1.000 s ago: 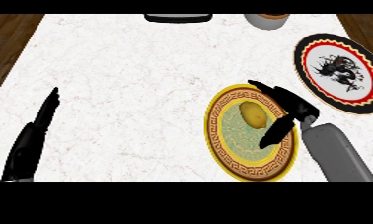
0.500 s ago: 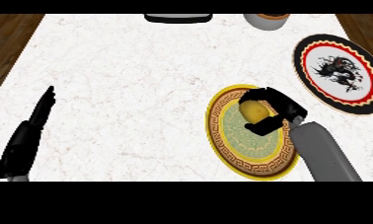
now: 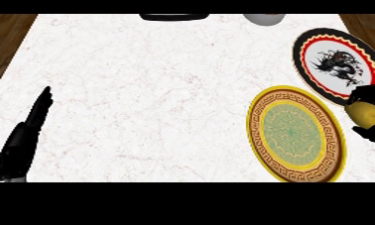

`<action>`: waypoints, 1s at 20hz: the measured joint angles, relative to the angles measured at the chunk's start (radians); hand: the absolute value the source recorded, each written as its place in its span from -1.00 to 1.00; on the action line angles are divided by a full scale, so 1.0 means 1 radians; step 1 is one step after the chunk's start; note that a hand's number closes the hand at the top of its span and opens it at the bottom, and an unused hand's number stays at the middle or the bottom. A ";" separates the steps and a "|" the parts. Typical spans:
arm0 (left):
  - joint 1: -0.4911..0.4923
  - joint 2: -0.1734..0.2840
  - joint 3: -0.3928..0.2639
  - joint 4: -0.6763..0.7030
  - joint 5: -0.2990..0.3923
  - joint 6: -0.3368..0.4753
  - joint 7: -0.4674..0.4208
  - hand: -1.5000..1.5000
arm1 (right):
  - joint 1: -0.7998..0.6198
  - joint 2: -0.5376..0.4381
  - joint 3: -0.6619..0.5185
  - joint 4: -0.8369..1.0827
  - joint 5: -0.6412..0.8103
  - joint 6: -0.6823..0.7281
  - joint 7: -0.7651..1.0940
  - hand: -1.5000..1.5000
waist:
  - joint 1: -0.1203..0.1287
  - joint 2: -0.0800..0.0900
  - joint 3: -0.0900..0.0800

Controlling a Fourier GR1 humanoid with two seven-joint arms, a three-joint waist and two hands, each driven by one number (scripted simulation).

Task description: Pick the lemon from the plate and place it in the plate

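we see a white marbled tabletop [image 3: 147, 95] from above, with dark wood showing past its left and right edges. at about 4 o'clock lies a gold plate [image 3: 296, 135] with a yellow rim, a key-pattern band and a pale green centre; nothing sits on it. just beyond it, at about 2 o'clock, lies a second plate [image 3: 336, 65], white with a black dragon figure, ringed in red and black. the two plates sit just beside each other, and we cannot tell whether their rims touch.

the lemon [image 3: 364, 112] is at 3 o'clock, cut by the right edge of the view, off the gold plate and near the lower rim of the dragon plate. the right robot hand [image 3: 361, 95] curls its black fingers round the lemon, above and below it, so it is gripping the fruit; most of that hand lies outside the view.

the left robot hand [image 3: 36, 115] rests at about 8 o'clock near the left edge, fingers straight and pointing toward 12, holding nothing.

at 12 o'clock, along the far edge, a dark flat object [image 3: 174, 17] and a grey round vessel [image 3: 264, 18] are partly cut off.
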 measured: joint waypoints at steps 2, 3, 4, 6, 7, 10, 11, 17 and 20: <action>0.001 -0.005 -0.002 -0.001 0.001 0.002 -0.007 0.00 | 0.008 -0.094 -0.035 0.050 0.014 -0.017 -0.053 1.00 | 0.005 0.006 0.003; 0.002 -0.008 -0.005 -0.002 0.001 0.000 -0.010 0.00 | 0.013 -0.129 -0.050 0.077 0.020 -0.034 -0.079 1.00 | 0.011 0.009 0.004; 0.001 -0.007 -0.005 -0.004 0.001 -0.001 -0.011 0.00 | 0.016 -0.160 -0.065 0.103 0.028 -0.057 -0.101 1.00 | 0.016 0.011 0.006; -0.002 -0.007 -0.007 -0.004 0.002 -0.003 -0.015 0.00 | 0.018 -0.213 -0.098 0.151 0.037 -0.106 -0.144 1.00 | 0.024 0.014 0.008; -0.007 -0.010 -0.009 -0.002 0.001 -0.001 -0.014 0.00 | 0.017 -0.236 -0.115 0.173 0.039 -0.134 -0.166 1.00 | 0.024 0.015 0.009; -0.007 -0.009 -0.011 -0.005 0.000 -0.005 -0.018 0.00 | 0.013 -0.282 -0.171 0.241 0.031 -0.214 -0.235 1.00 | 0.035 0.014 0.012; -0.006 -0.010 -0.010 -0.002 0.002 -0.005 -0.020 0.00 | 0.010 -0.296 -0.191 0.260 0.023 -0.237 -0.263 1.00 | 0.036 0.013 0.012; -0.021 -0.011 -0.014 0.016 -0.002 -0.008 -0.021 0.00 | -0.027 -0.348 -0.303 0.345 -0.028 -0.369 -0.441 1.00 | 0.041 0.008 0.011; -0.021 -0.015 -0.021 0.016 -0.009 -0.006 -0.014 0.00 | -0.048 -0.368 -0.354 0.375 -0.071 -0.367 -0.571 1.00 | 0.043 0.002 0.009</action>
